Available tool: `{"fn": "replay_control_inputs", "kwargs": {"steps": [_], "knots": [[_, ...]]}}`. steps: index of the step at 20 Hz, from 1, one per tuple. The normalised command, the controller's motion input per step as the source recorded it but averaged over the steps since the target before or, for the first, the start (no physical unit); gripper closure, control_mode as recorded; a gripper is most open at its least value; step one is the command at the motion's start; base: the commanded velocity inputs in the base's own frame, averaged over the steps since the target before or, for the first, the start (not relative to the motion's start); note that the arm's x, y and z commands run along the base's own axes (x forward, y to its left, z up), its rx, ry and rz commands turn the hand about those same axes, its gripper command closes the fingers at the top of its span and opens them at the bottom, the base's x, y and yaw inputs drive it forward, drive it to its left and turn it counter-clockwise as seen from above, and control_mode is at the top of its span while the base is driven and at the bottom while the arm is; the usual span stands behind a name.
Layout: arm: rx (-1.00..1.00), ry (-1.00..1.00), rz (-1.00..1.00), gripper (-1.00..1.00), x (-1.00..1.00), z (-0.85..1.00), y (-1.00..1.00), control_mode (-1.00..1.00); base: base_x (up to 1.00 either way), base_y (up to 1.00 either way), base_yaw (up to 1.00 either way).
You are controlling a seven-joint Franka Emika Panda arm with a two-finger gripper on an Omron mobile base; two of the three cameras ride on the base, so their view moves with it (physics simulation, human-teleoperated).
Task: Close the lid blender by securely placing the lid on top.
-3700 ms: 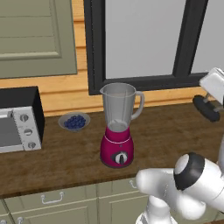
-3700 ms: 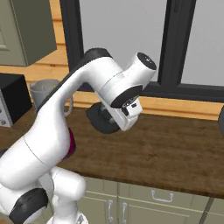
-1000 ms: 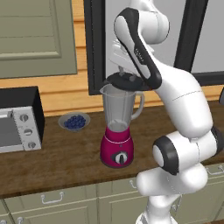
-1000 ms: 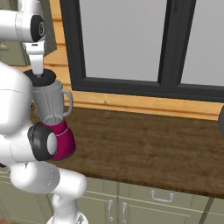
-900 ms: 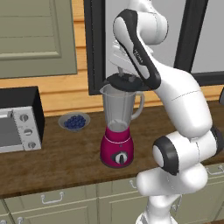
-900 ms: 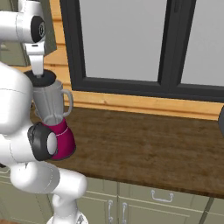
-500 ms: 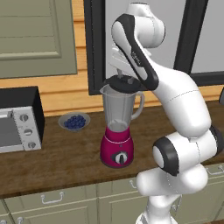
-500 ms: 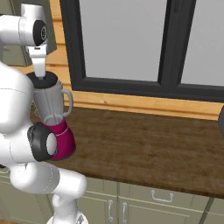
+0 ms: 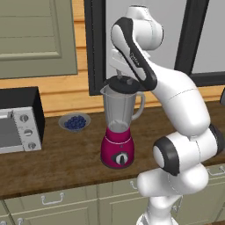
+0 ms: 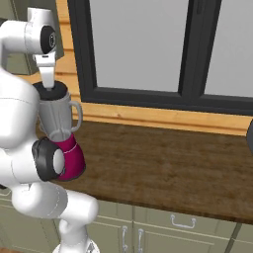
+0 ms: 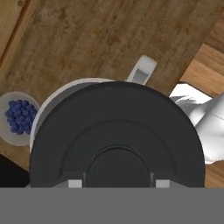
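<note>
One round matte-black lid off-centre over clear grey blender jar, gripper clamp state unclear.

Wood counter w/ olive cabinets below; dark-framed window on wood wall.

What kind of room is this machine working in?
It looks like a home kitchen, computer-rendered. A wooden counter runs above cabinet drawers, and on it stand a blender, a toaster oven and a bowl of blueberries.
</note>
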Motion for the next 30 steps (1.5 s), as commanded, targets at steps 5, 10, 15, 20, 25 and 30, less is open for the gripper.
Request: {"fn": "replay_control_inputs", "kwargs": {"steps": [5, 10, 15, 20, 25, 30], "knots": [[0.00, -0.01, 0.00, 1.00, 0.04, -0.08, 0.00, -1.00, 0.00, 0.00, 0.00], [0.00, 0.00, 0.00, 1.00, 0.00, -0.12, 0.00, -1.00, 0.00, 0.00, 0.00], [0.00, 0.00, 0.00, 1.00, 0.11, -0.01, 0.03, -1.00, 0.00, 0.00, 0.00], [-0.01, 0.00, 0.01, 1.00, 0.18, 0.00, 0.17, -1.00, 0.00, 0.00, 0.00], [-0.01, 0.00, 0.02, 1.00, 0.22, 0.00, 0.08, -1.00, 0.00, 0.00, 0.00], [0.00, 0.00, 0.03, 1.00, 0.22, 0.00, 0.00, -1.00, 0.00, 0.00, 0.00]]}}
